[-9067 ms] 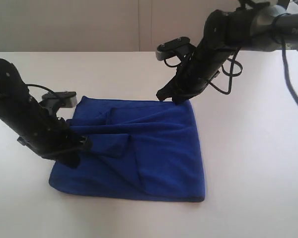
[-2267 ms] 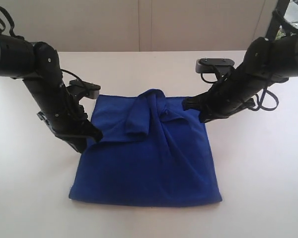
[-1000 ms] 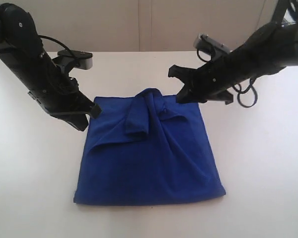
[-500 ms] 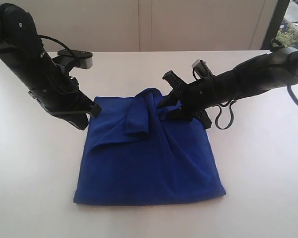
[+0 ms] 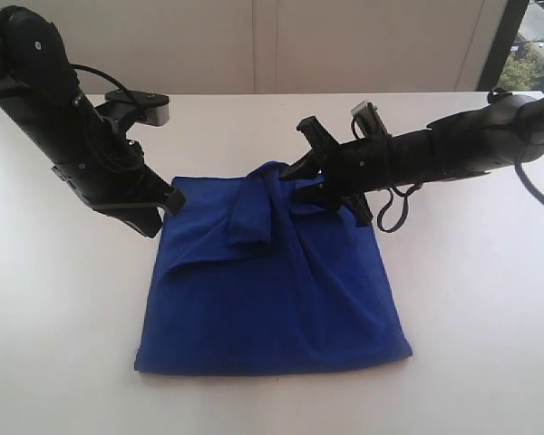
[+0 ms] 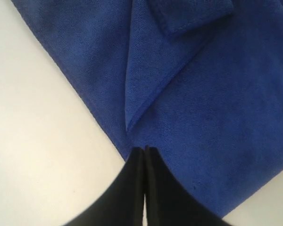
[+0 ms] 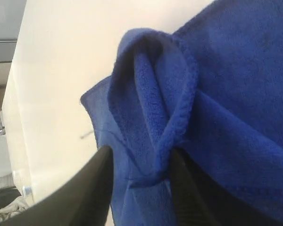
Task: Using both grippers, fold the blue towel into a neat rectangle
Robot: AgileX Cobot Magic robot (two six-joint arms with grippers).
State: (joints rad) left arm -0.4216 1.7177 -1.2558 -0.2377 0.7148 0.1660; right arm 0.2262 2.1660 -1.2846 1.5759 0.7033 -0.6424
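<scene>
exterior view, from where i stand: the left gripper (image 5: 160, 207) is pinched shut and empty, tip at the ten o'clock corner of the blue towel (image 5: 272, 290). the towel lies mid-table (image 5: 462, 308), rumpled at twelve. the right gripper (image 5: 301, 178) is partly open astride that bunched fold. the cloth looks soft, light and floppy; i'd take it by the hemmed corners.

Setting: robot test room, of the lab or office sort.
Evidence: wide white tabletop (image 5: 471, 299) carrying one blue towel (image 5: 272, 290). Two black jointed robot arms reach over it, left arm (image 5: 63, 127) and right arm (image 5: 453, 145), with loose black cabling. Plain pale panelled wall (image 5: 344, 45) behind. Dark-framed window (image 5: 539, 45) at the far right, greenery outside.
</scene>
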